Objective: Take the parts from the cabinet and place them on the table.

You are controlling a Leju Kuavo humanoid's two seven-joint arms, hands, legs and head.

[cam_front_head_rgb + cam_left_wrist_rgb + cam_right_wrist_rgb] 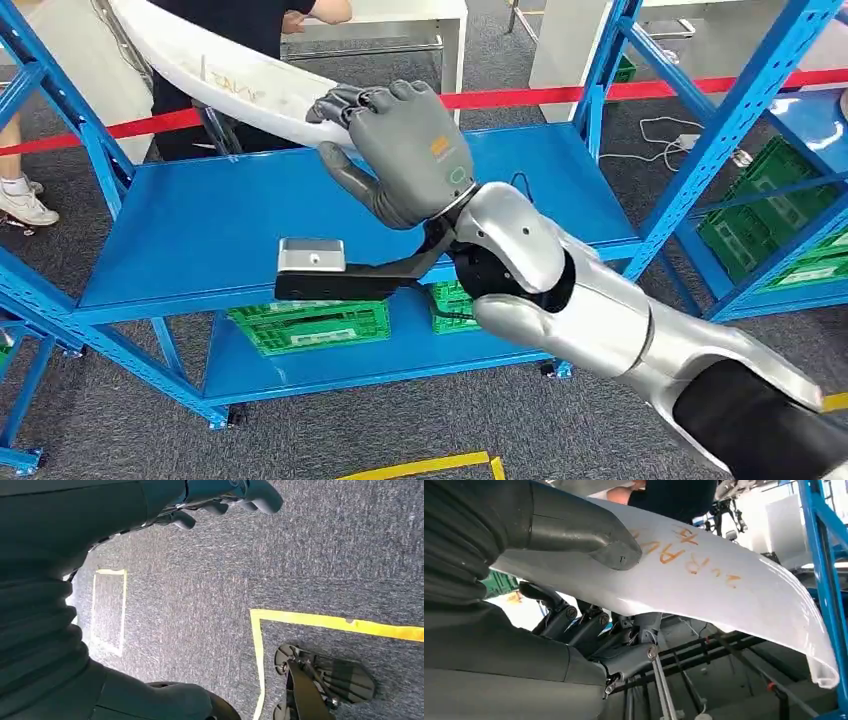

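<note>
White curved panel [230,85] looks light, stiff and smooth; you hold one end in the right hand [405,150], so expect slipping. Left hand [225,497] hangs with fingers curled in, holding nothing.

We see a blue metal shelving rack [300,225] on dark grey carpet [120,430], green crates [310,325] on its lower shelf. Red tape [700,85] stretches behind it, yellow tape [345,625] marks the floor, and a white table [410,15] (partly visible) stands beyond.
</note>
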